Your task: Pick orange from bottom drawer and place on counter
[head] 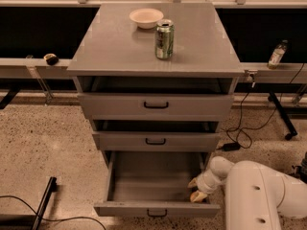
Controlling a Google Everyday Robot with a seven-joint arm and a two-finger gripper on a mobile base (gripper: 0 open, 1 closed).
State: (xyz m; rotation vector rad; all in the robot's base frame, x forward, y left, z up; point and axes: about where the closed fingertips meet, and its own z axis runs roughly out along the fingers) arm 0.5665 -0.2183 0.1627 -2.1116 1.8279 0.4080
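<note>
The gripper [195, 189] sat low in the front right corner of the bottom drawer [144, 183], and its jaws were apart. Right at its tip, on the side toward the drawer's low front panel, lay a small rounded tan-orange shape, apparently the orange [198, 196]. The white arm [254, 190] ran off to the right of the jaws. The drawer stood pulled out, its grey floor spreading left of the jaws. Above them came the middle drawer [156, 141] and the top drawer [156, 105]. Higher still was the counter [115, 47], bearing a green soda can [164, 32] whose lettering was unreadable, and beyond it a pale bowl [146, 17].
</note>
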